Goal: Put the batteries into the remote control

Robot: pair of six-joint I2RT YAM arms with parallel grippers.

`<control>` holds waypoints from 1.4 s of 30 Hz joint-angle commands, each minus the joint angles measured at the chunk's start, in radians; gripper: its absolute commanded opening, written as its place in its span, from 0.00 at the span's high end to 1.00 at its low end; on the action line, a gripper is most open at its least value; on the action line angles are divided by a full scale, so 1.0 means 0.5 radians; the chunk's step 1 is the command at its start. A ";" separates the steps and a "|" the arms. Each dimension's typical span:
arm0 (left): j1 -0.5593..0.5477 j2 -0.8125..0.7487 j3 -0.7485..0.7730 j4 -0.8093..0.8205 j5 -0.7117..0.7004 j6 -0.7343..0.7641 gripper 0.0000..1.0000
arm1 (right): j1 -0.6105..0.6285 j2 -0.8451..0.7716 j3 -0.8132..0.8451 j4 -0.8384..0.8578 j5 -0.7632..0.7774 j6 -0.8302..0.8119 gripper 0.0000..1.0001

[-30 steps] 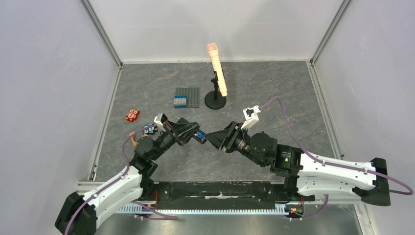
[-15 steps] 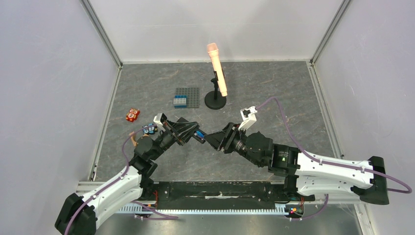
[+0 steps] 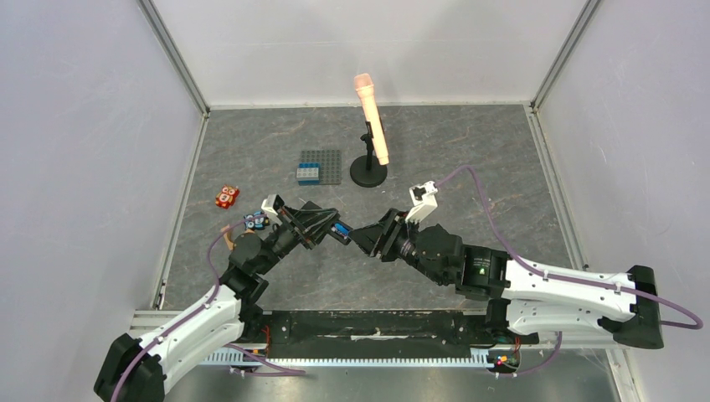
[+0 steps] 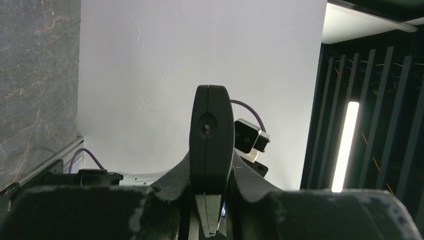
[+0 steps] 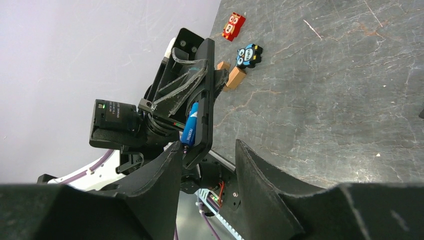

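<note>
My left gripper (image 3: 333, 228) is shut on the black remote control (image 5: 205, 75) and holds it above the floor, back side up. In the left wrist view the remote (image 4: 212, 125) shows end-on between the fingers. A blue battery (image 5: 190, 124) lies in the remote's open compartment; it also shows in the top view (image 3: 341, 230). My right gripper (image 5: 207, 145) is open, with the remote's near end between its jaws. Its left fingertip (image 5: 175, 150) is right at the battery's lower end. No other battery is in view.
A peach microphone (image 3: 371, 117) on a black stand is at the back. A grey baseplate (image 3: 329, 161) with a blue brick (image 3: 308, 174) lies left of it. A red toy (image 3: 226, 197), a small blue-black toy (image 5: 249, 55) and brown blocks (image 5: 235, 77) lie by the left arm.
My right arm has shifted slightly left, bringing its open jaws closer around the remote's end. My left gripper has kept hold of the remote and stayed in place.
</note>
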 commanded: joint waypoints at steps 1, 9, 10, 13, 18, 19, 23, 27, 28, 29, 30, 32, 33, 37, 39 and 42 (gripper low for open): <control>-0.016 -0.027 0.096 0.151 0.103 0.065 0.98 | -0.009 0.045 0.071 -0.076 0.082 0.011 0.56; -0.015 -0.011 0.146 0.182 0.169 0.171 0.98 | -0.014 0.067 0.093 -0.203 0.110 0.081 0.64; -0.017 -0.006 0.157 0.186 0.186 0.189 0.98 | -0.016 0.074 0.101 -0.229 0.110 0.092 0.66; -0.015 0.022 0.190 0.206 0.239 0.229 0.98 | -0.022 0.092 0.119 -0.260 0.104 0.108 0.68; -0.015 0.084 0.285 0.201 0.346 0.316 0.98 | -0.034 0.124 0.145 -0.297 0.092 0.126 0.73; -0.016 0.102 0.310 0.203 0.373 0.342 0.98 | -0.033 0.134 0.155 -0.315 0.096 0.139 0.75; -0.015 0.126 0.365 0.203 0.465 0.429 0.98 | -0.052 0.144 0.177 -0.406 0.106 0.190 0.77; -0.016 0.136 0.387 0.204 0.543 0.506 0.98 | -0.072 0.136 0.172 -0.464 0.107 0.246 0.79; -0.015 0.140 0.395 0.203 0.569 0.536 0.98 | -0.077 0.136 0.172 -0.476 0.109 0.256 0.79; -0.018 0.142 0.402 0.203 0.600 0.560 0.98 | -0.083 0.135 0.177 -0.487 0.107 0.262 0.80; -0.015 0.146 0.410 0.201 0.633 0.597 0.98 | -0.088 0.135 0.178 -0.510 0.106 0.278 0.82; -0.016 0.142 0.419 0.177 0.682 0.659 0.98 | -0.095 0.137 0.182 -0.530 0.103 0.293 0.83; -0.015 0.142 0.419 0.170 0.697 0.689 0.98 | -0.098 0.136 0.182 -0.539 0.100 0.305 0.85; -0.015 0.147 0.422 0.143 0.743 0.767 0.98 | -0.106 0.124 0.182 -0.556 0.086 0.322 0.91; -0.017 0.146 0.422 0.102 0.738 0.792 0.98 | -0.108 0.116 0.187 -0.576 0.087 0.320 0.98; -0.015 0.149 0.419 0.069 0.711 0.809 0.98 | -0.108 0.107 0.194 -0.616 0.089 0.313 1.00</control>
